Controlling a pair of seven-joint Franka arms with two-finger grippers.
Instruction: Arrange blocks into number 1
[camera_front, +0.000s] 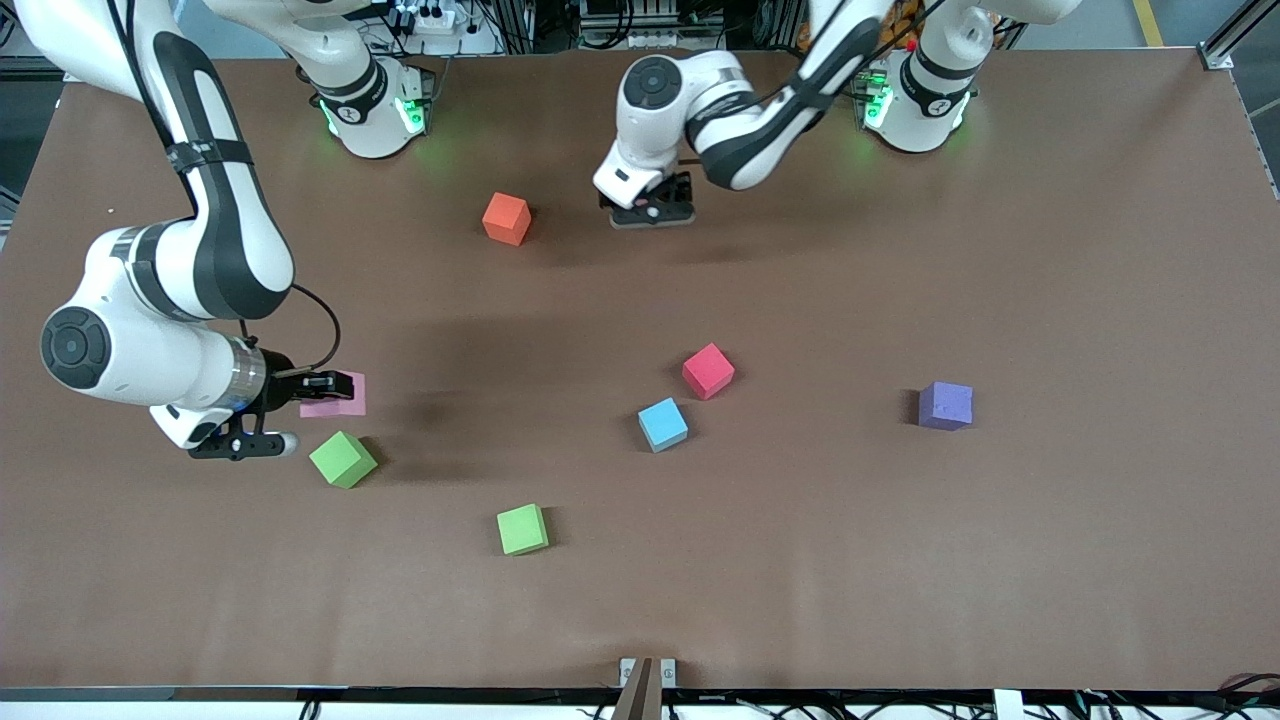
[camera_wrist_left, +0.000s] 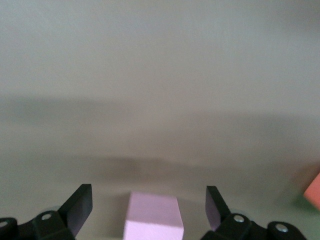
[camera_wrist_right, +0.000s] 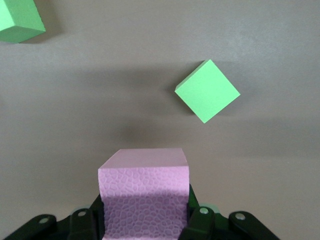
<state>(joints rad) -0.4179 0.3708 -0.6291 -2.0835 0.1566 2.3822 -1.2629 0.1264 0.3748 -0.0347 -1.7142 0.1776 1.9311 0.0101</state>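
Right gripper (camera_front: 330, 385) up in the air at the right arm's end of the table (camera_front: 1050, 250), pinching a pink block (camera_front: 340, 398) tight betw. its fingers (camera_wrist_right: 197, 220). Over bare table just beside a green block (camera_front: 342, 459).

Left gripper (camera_front: 652, 212) low down near the robot bases, fingers (camera_wrist_left: 80, 205) spread wide. 2nd pink block (camera_wrist_left: 152, 222) sits below them, not touching either one. Hidden under the hand from the front.

Places vs. the light blue block (camera_front: 663, 424), approx. mid-table:
- Red block (camera_front: 708, 370): just beside it, a bit farther from the front camera, toward the left arm's end.
- Purple block (camera_front: 945, 405): well apart, toward the left arm's end.
- 2nd green block (camera_front: 523, 529): nearer the front camera, toward the right arm's end.
- 1st green block: well apart, toward the right arm's end.
- Orange block (camera_front: 506, 218): much farther from the front camera, near the left gripper.

All blocks apart, none touching, none stacked.
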